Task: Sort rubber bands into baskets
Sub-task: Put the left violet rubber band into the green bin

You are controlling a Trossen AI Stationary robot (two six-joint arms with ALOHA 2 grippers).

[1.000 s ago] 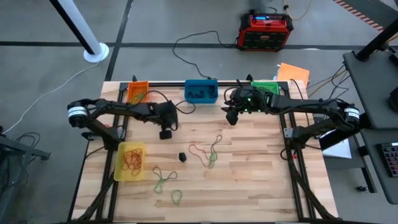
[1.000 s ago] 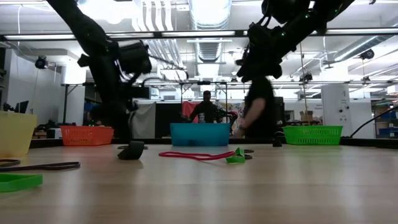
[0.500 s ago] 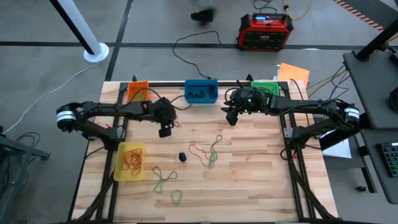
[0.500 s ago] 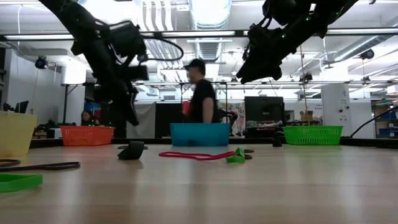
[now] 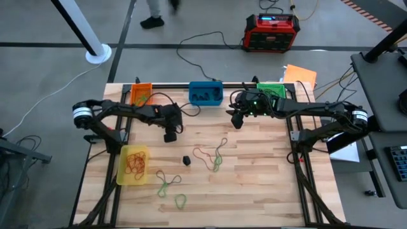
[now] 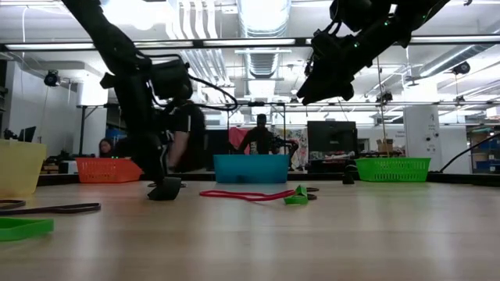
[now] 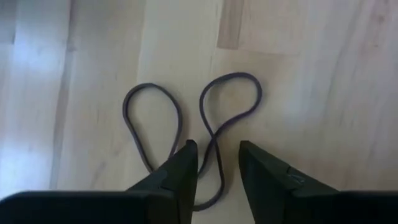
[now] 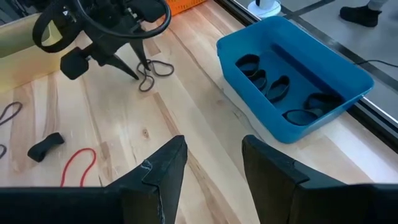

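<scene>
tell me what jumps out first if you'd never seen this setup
The two dark arms reaching inward over the pale wooden table, with the left tool open astride a thin dark rubber band twisted into two loops. Behind them, along the table's far edge, stands the blue plastic basket holding black bands.

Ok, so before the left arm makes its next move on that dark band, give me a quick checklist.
1. Left gripper down at the dark rubber band on the table: ok.
2. Its jaws apart, with a strand of the band between them: ok.
3. Band lying clear of other bands: ok.
4. Band already pinched: not ok, the jaws stand open.
5. Blue basket has room beside the black bands in it: ok.
6. Right gripper, open and empty above the table near the blue basket, out of the left arm's way: ok.
</scene>
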